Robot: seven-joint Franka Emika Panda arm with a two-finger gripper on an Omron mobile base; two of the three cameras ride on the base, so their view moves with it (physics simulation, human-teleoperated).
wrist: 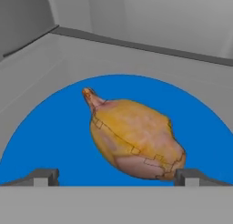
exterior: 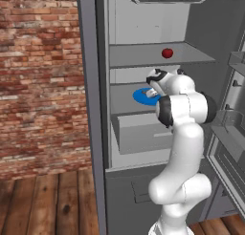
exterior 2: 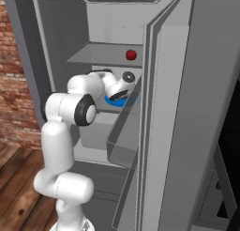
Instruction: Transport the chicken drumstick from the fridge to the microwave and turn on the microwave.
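Nearest the hand camera, the jaws [wrist: 116,176] stand wide open and hold nothing, with the chicken drumstick [wrist: 134,139] lying just ahead of and between them on the blue plate [wrist: 54,141], which sits on a shelf [exterior: 123,102] inside the open fridge [exterior: 91,110]. The drumstick looks light, firm and perhaps a little slick on its rounded golden skin, so I judge the safest hold to be across its thick belly rather than the thin tapered end that points away from the jaws. A red fruit [exterior: 167,53] rests on the shelf above the jaws, and no brand, label or writing can be read anywhere.
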